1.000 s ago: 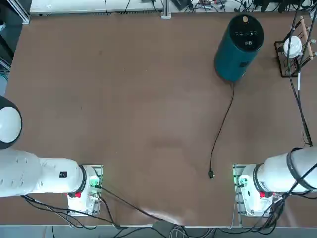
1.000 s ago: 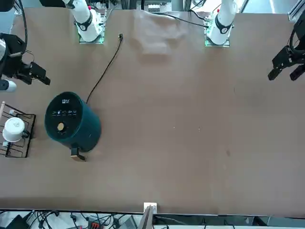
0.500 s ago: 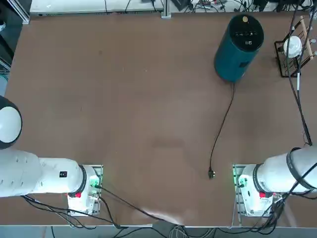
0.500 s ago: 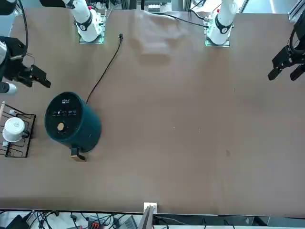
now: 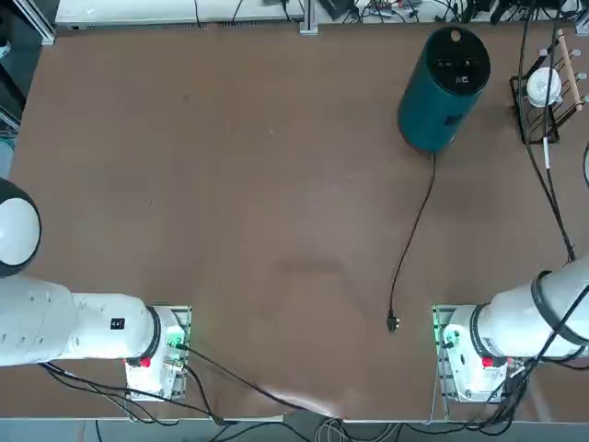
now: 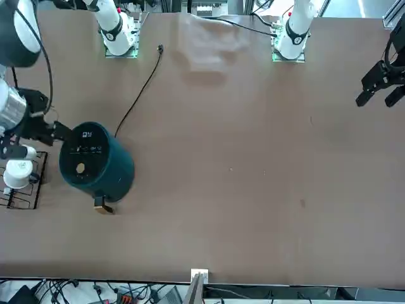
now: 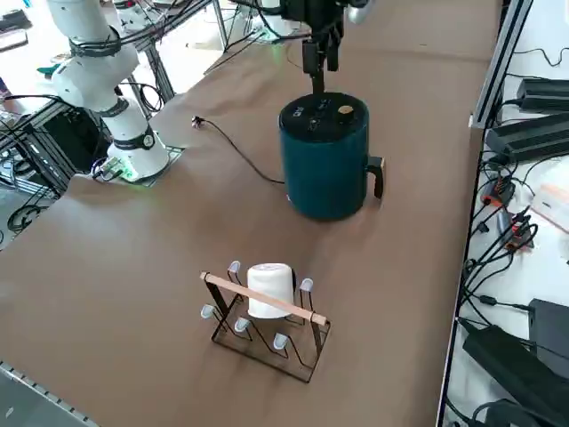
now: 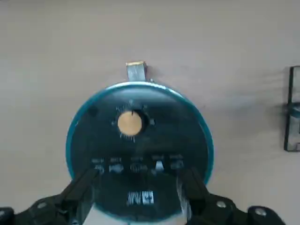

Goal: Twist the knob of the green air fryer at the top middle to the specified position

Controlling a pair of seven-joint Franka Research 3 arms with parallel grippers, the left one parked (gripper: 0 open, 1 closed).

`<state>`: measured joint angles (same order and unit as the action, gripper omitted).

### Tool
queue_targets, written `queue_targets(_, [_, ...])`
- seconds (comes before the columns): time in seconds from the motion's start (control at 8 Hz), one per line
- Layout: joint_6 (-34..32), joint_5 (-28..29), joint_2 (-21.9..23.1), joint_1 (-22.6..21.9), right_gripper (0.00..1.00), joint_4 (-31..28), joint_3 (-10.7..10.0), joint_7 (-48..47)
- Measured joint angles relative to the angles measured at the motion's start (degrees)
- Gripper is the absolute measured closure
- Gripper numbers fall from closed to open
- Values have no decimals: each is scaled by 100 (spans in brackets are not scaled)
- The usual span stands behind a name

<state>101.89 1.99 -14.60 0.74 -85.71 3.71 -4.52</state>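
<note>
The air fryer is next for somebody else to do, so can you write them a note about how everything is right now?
Right gripper: open, holding nothing, above the front-panel side of the air fryer's top.
Green air fryer: upright on the table, its handle facing away from the arms' bases.
Knob: on the black top, between the fingers' side and the handle, untouched.
Left: grip the knob and twist it.

A brown covering [image 5: 267, 212] spreads over the table, with pale light glaring on its near edge.
</note>
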Motion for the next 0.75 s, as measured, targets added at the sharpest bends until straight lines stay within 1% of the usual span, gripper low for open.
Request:
queue_targets(0.38, [566, -279, -462, -310, 1, 0, 10, -22])
queue_targets(0.5, [694, -320, -563, -378, 3, 2, 10, -27])
queue_targets(0.62, [746, -329, -615, -386, 8, 1, 8, -29])
queue_targets(0.75, [755, -334, -621, -376, 10, 3, -2, -29])
